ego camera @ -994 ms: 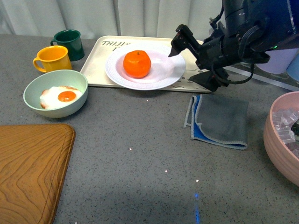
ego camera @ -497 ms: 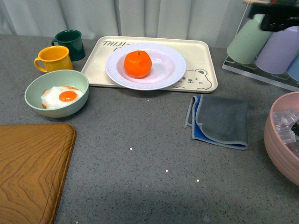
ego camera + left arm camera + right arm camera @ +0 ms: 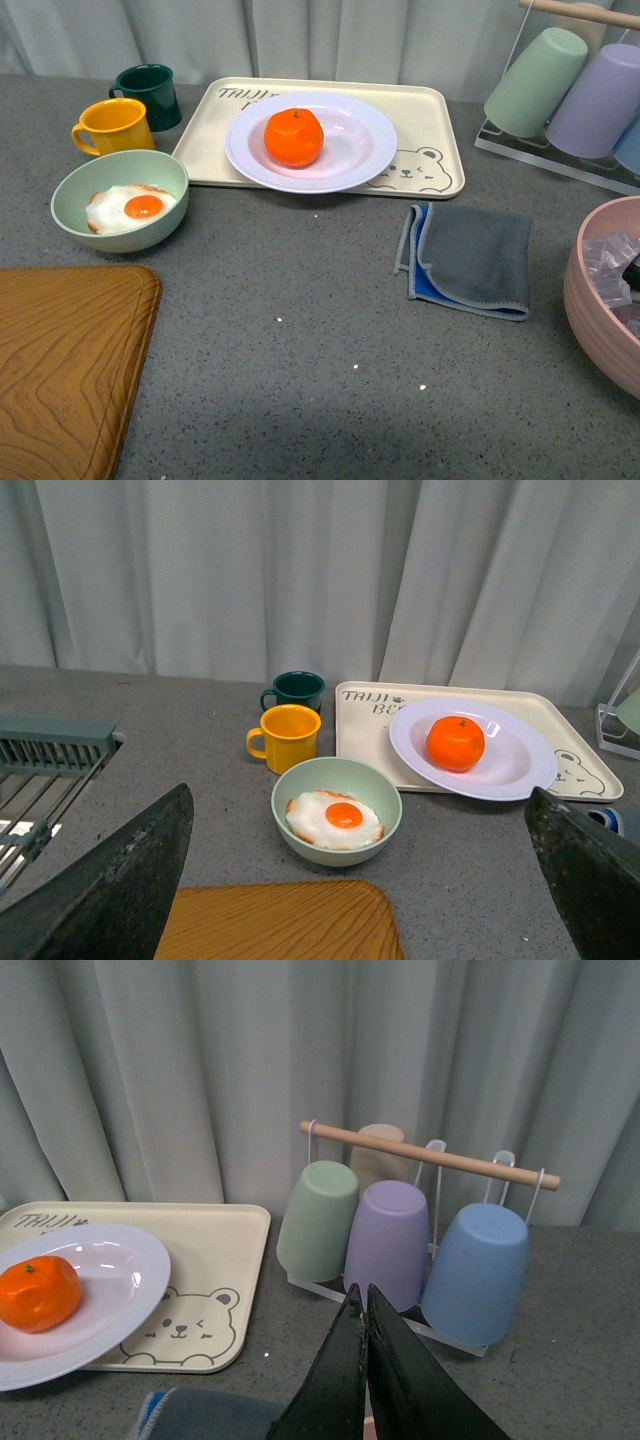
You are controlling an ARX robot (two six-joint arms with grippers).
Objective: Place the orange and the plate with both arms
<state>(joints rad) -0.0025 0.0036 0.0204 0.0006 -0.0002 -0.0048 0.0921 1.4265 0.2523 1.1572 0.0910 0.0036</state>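
The orange [image 3: 293, 137] sits in the white plate [image 3: 362, 150], which rests on the cream bear tray [image 3: 435, 165] at the back of the table. Both also show in the left wrist view, orange [image 3: 455, 743] on plate [image 3: 520, 770], and in the right wrist view, orange [image 3: 38, 1292] on plate [image 3: 120, 1290]. Neither arm shows in the front view. My left gripper [image 3: 360, 880] is open and empty, high and well back from the table's things. My right gripper [image 3: 362, 1305] is shut and empty, raised in front of the cup rack.
A pale green bowl [image 3: 75, 195] with a fried egg, a yellow mug [image 3: 112, 125] and a dark green mug [image 3: 150, 92] stand at the left. A wooden board [image 3: 60, 370] lies front left, a grey cloth [image 3: 475, 258] right of centre, a pink bowl [image 3: 590, 300] and a cup rack [image 3: 570, 90] at the right.
My right arm, which was over the tray's right end beside the plate, has drawn back up and to the right out of the front view. The orange and plate have not moved.
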